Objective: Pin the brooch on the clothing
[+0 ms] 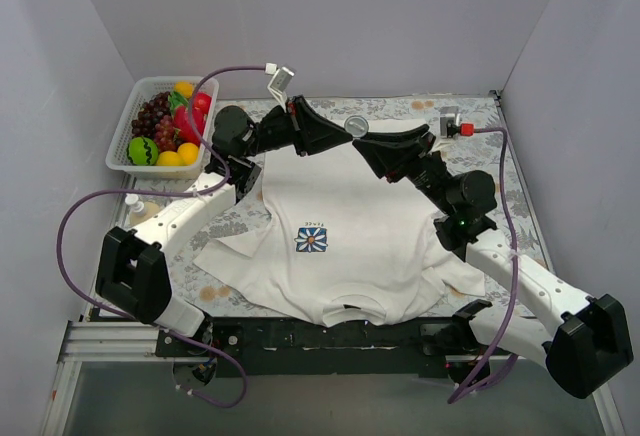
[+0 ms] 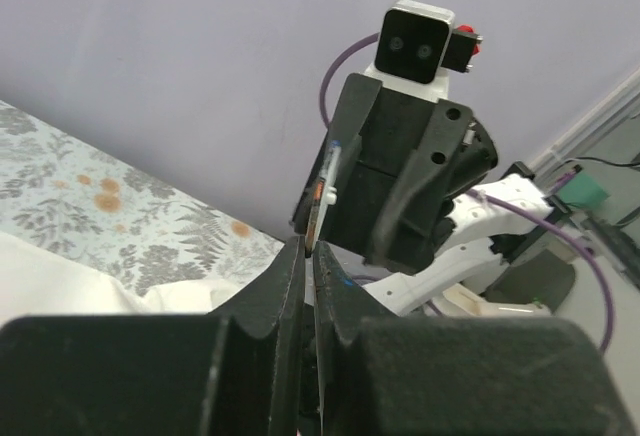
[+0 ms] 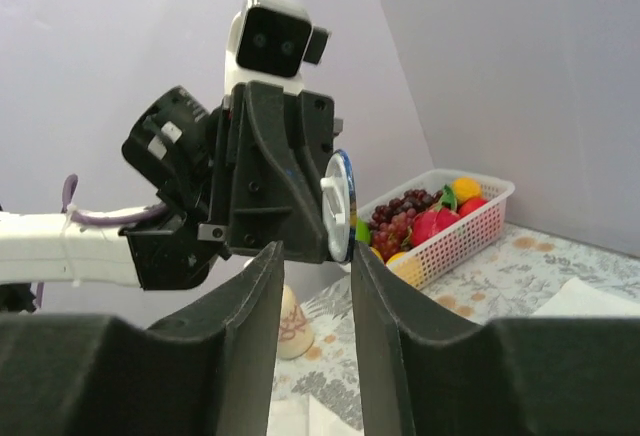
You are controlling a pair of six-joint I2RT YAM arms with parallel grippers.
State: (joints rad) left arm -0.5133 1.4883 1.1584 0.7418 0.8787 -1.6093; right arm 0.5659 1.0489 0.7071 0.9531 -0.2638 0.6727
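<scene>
The white T-shirt point(image 1: 340, 206) lies flat on the patterned table, its blue-and-white flower print point(image 1: 312, 240) at the chest. The brooch point(image 1: 355, 126) is held in the air above the shirt's far edge. My left gripper point(image 1: 337, 136) is shut on its lower rim. In the left wrist view the brooch point(image 2: 320, 191) shows edge-on above the closed tips of the left gripper point(image 2: 308, 251). In the right wrist view the brooch point(image 3: 340, 201) shows its white back. My right gripper point(image 3: 312, 256) is open and empty, facing the brooch at close range; it also shows in the top view point(image 1: 385, 159).
A white basket of toy fruit point(image 1: 165, 126) stands at the back left, also in the right wrist view point(image 3: 440, 221). A small cream bottle point(image 3: 290, 321) stands on the tablecloth at the left. Grey walls enclose the table on three sides.
</scene>
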